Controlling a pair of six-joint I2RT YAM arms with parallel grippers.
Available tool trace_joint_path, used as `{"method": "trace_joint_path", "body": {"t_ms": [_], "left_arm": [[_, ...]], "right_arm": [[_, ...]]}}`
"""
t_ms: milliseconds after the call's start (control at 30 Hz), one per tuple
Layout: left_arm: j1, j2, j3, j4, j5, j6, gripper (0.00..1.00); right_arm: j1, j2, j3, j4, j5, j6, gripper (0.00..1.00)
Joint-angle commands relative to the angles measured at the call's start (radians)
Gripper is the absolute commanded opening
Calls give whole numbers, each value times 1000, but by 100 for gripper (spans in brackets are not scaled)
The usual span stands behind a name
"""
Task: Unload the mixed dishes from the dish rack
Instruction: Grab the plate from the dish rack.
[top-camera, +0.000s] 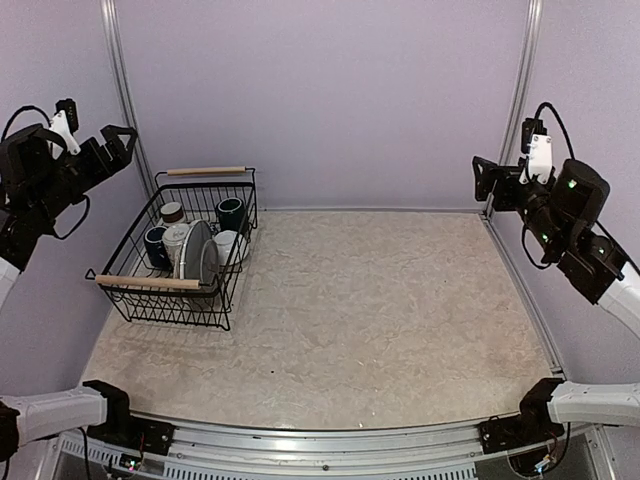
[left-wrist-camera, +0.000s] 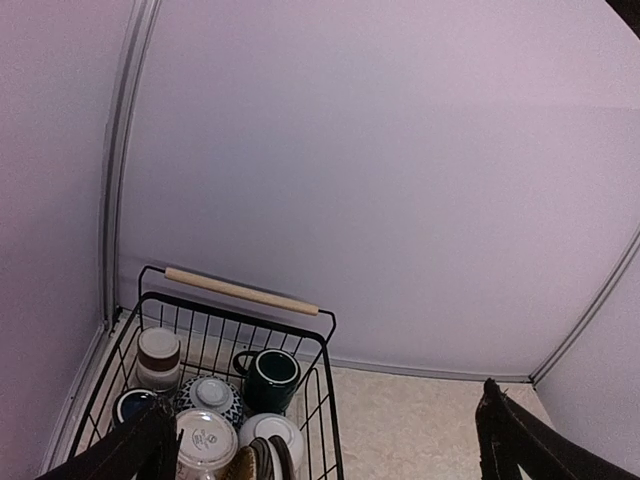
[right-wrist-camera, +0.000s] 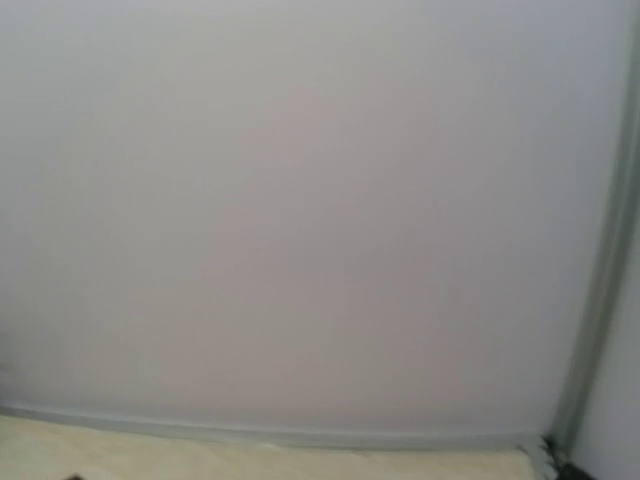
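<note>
Black wire forms the dish rack (top-camera: 175, 305), which sits at the far left of the table (top-camera: 380, 320) with every dish inside it: dark mug (top-camera: 231, 212), brown-and-white cup (top-camera: 172, 212), upright plates (top-camera: 205, 258) and the rest (none on the table yet). Unloading looks not begun. Above the rack the left claw (top-camera: 116, 142) hovers spread and empty; the right claw (top-camera: 483, 183), well apart at the far right, also appears spread, holding nothing.

The left arm (top-camera: 40, 185) and right arm (top-camera: 570, 210) are black with white parts and thin black cables (top-camera: 22, 113). Small green lights (top-camera: 572, 184) glow on the right one.
</note>
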Motion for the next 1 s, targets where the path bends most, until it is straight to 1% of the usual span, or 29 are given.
{"method": "trace_joint_path", "body": {"t_ms": [0, 133, 267, 433, 533, 567, 733, 833, 967], "left_arm": [[92, 21, -17, -21, 91, -35, 99], [170, 53, -19, -56, 166, -52, 99], [231, 92, -20, -103, 265, -76, 99], [257, 153, -18, -191, 384, -98, 99], [232, 196, -5, -253, 425, -102, 99], [206, 209, 1, -274, 433, -105, 98], [107, 285, 40, -374, 437, -114, 91], [44, 333, 66, -429, 420, -123, 86], [-20, 407, 121, -529, 338, -132, 76]], "right_arm": [[-118, 62, 13, -77, -47, 65, 100], [-216, 141, 43, -158, -74, 106, 100], [-286, 215, 76, -248, -87, 146, 100], [-338, 280, 109, -359, -68, 210, 100], [-358, 323, 137, -440, -60, 262, 100], [-362, 335, 144, -461, -61, 277, 100], [-376, 369, 134, -493, -92, 355, 100], [-380, 360, 101, -470, -139, 322, 100], [-382, 340, 78, -458, -217, 282, 100]]}}
